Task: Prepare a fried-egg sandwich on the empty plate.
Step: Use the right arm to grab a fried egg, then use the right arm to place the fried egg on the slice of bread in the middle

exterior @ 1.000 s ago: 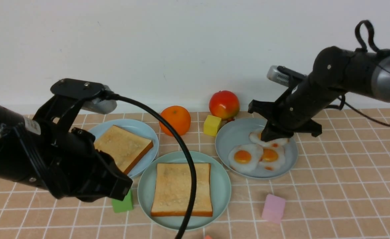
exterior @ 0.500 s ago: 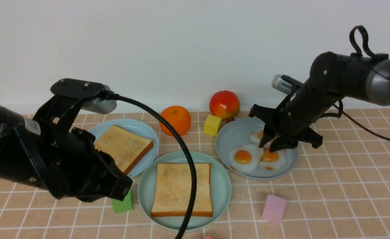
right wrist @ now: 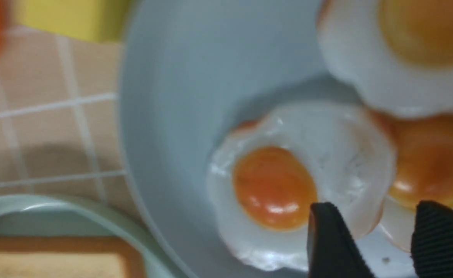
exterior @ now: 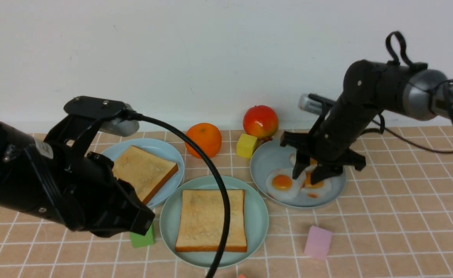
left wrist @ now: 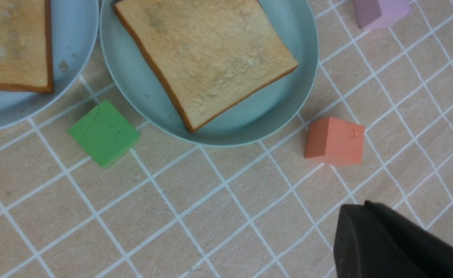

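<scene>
While over fried egg [exterior: 282, 182] edge, right tool [exterior: 306, 180] w/ jaws apart.

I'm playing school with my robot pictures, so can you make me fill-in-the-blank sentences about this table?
1. The grey-blue plate holds ___ fried eggs.
2. The cube next to the apple is ___.
3. The right gripper hangs over the eggs with its jaws ___.
Missing words: three; yellow; open.
</scene>
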Robot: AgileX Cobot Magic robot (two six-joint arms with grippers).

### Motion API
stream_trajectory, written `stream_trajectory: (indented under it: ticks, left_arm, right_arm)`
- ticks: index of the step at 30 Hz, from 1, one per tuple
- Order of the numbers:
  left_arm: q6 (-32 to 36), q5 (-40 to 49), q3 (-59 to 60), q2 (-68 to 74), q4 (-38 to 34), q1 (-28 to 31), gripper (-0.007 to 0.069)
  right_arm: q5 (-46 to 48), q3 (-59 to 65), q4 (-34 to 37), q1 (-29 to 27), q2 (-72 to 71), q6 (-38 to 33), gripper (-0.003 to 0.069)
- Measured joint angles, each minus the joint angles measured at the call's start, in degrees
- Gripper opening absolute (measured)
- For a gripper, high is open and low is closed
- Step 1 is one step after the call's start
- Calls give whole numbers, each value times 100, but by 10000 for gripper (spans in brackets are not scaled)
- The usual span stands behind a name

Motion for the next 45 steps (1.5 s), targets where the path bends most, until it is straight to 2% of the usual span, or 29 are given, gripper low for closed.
stream_trajectory:
  ticks: [10, 18, 21, 26, 35, 45]
  left_arm:
    - [-5, 5, 0, 0, 0, 0, 20]
    - [-5, 11, 0, 0, 0, 0, 27]
    - [-5, 11, 0, 0, 0, 0, 29]
    - [-5, 11, 0, 0, 0, 0, 37]
    - [-5, 15, 0, 0, 0, 0, 38]
    - [-5, 17, 0, 0, 0, 0, 39]
  right_arm:
    - [-375, -27, 10, 0, 138, 1025, 252]
    - [-217, -105, -12, 0, 215, 1089, 208]
    - [-137, -116, -73, -6, 221, 1089, 150]
    - [-14, -123, -166, -6, 209, 1089, 9]
    - [180, -89, -268, -6, 94, 904, 2]
    - [84, -85, -243, -1, -350, 368, 2]
